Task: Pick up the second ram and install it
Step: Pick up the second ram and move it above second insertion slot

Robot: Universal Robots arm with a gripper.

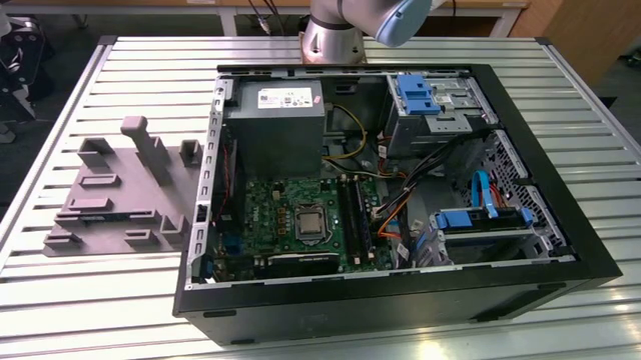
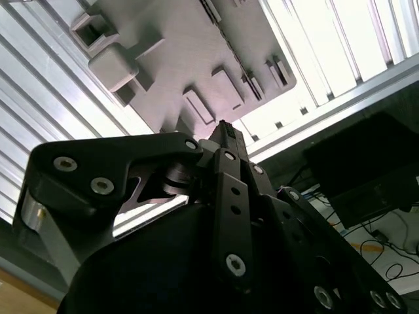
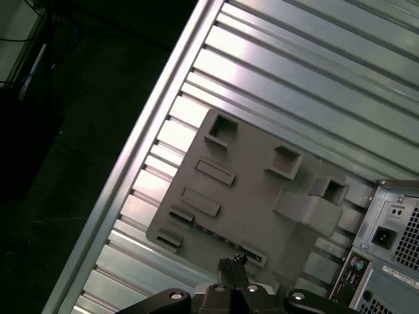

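Hovering narrow and empty, the claw [image 3: 232,263] is above the second ram [image 3: 215,235], lengthwise along the fixture [image 3: 252,190] rim.

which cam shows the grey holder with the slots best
The exterior view: the grey holder sits nearly whole in view, only its right edge hidden by the computer case. The first wrist view shows most of it from above; in the second wrist view the claw covers part.

table [image 1: 100,300]: glossy metal | fixture [image 1: 110,202]: matt plastic | pincer [image 2: 226,131]: matt, perhaps metal
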